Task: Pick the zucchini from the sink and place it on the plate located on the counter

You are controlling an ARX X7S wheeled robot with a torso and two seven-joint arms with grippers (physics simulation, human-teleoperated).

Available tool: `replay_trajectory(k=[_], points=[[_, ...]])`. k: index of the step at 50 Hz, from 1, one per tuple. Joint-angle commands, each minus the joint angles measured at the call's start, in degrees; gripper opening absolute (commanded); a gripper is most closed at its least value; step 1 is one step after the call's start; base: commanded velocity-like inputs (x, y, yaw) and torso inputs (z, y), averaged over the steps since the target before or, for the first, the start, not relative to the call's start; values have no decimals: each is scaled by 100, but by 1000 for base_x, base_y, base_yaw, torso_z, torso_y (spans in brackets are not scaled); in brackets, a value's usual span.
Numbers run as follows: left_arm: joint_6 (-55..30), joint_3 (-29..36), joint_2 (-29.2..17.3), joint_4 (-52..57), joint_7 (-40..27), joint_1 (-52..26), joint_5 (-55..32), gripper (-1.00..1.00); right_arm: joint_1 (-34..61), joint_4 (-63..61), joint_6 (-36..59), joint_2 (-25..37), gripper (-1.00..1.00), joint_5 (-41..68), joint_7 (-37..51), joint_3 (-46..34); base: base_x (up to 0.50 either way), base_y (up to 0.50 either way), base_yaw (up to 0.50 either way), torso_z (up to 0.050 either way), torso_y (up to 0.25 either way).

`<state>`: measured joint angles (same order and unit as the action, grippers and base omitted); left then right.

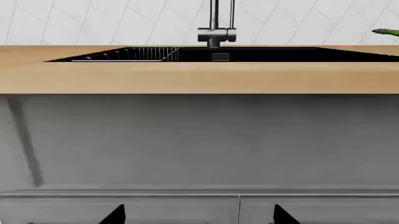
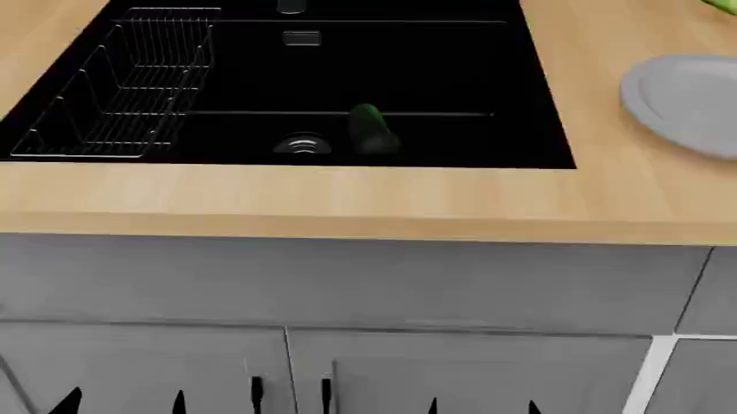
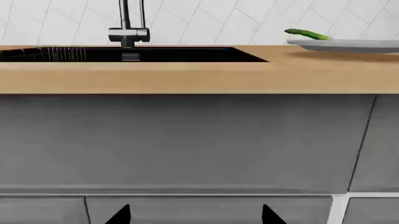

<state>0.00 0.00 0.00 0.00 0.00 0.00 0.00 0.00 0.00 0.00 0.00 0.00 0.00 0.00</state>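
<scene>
at the bottom edge of the head view two pairs of dark fingertips poke up in front of the grey cabinet fronts (image 2: 345, 285): the left gripper (image 2: 121, 401) at lower left and the right gripper (image 2: 481, 404) at lower centre-right. each pair stands with a clear gap between its tips and nothing in that gap, so both look spread and empty. the left wrist view shows its tips (image 1: 115, 214) the same way at the bottom of the frame, and the right wrist view likewise (image 3: 121, 215).

outward and upward from the fingers runs the counter (image 2: 345, 203), a light wooden band across the middle of the frame. beyond it, filling the upper left and centre, is the sink (image 2: 461, 78), with the wire rack (image 2: 127, 86) at its left end and the drain (image 2: 302, 145) near its front wall. the zucchini (image 2: 371, 129) lies on the basin floor just right of the drain, its long axis running roughly away from the robot, slightly slanted, so one end faces the front wall.

the plate (image 2: 685, 103) sits on the counter at the upper right edge, well apart from the sink's right rim, with an asparagus tip (image 2: 720, 7) beyond it.

the zucchini lies up and slightly left of the right gripper, and up and well right of the left one. the right arm seems the nearer and is also on the plate's side. it would have to rise over the counter edge and descend into the basin, closing across the vegetable's width.
</scene>
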Motion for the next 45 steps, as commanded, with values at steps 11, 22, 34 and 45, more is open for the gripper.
replay_trajectory(k=[11, 22, 34, 45], points=[[-1987, 307, -300, 2150, -333, -87, -453, 100, 424, -1615, 1856, 413, 100, -286, 572, -113, 0, 0, 0, 0, 0], [-4632, 887, -774, 4226, -481, -1526, 58, 100, 1712, -3396, 4255, 832, 100, -473, 169, -253, 0, 0, 0, 0, 0], [-6268, 1304, -1022, 4433, -115, -3367, -24, 100, 3559, -3894, 6254, 1062, 100, -383, -345, -384, 0, 0, 0, 0, 0], [-6849, 1290, -934, 4509, -149, -3584, -79, 100, 3760, -3945, 6559, 1193, 100, -375, -393, -450, 0, 0, 0, 0, 0]])
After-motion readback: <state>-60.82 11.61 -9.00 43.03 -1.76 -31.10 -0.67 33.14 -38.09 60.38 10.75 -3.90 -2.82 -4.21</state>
